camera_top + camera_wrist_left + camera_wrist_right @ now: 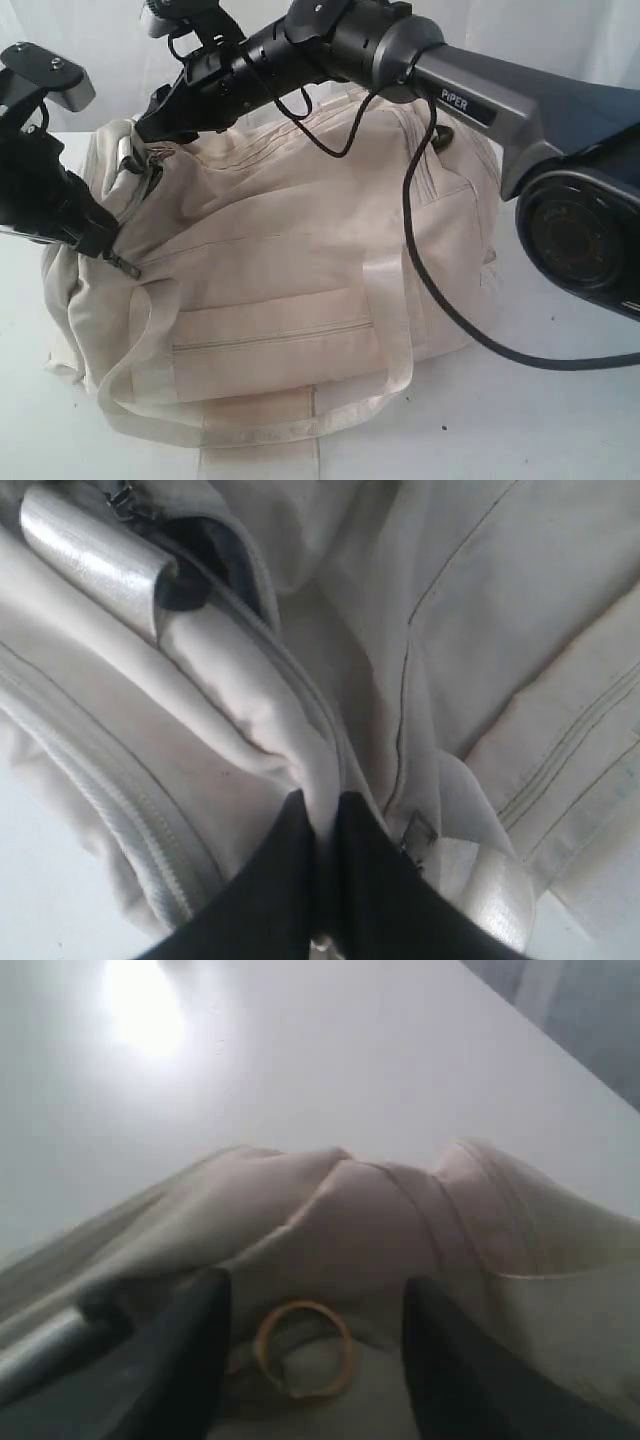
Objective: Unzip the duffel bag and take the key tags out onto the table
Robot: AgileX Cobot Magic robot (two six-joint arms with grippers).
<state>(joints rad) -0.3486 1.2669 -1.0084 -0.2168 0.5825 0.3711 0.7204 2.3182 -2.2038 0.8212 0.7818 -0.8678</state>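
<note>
Tension first: use the left jaws, pinched on a fold of the duffel bag [300,270] on the counter [560,430], as anchor. Close the spread right jaws squarely on the ring pull [300,1306] between them, then draw along the zip line, never upward. Expect the key tags, unseen, inside.

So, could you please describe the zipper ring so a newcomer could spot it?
Start at the big cream duffel bag on the white table. At its upper left end the right gripper hovers open. The zipper ring lies between its fingers, the only golden metal loop on pale fabric.
</note>
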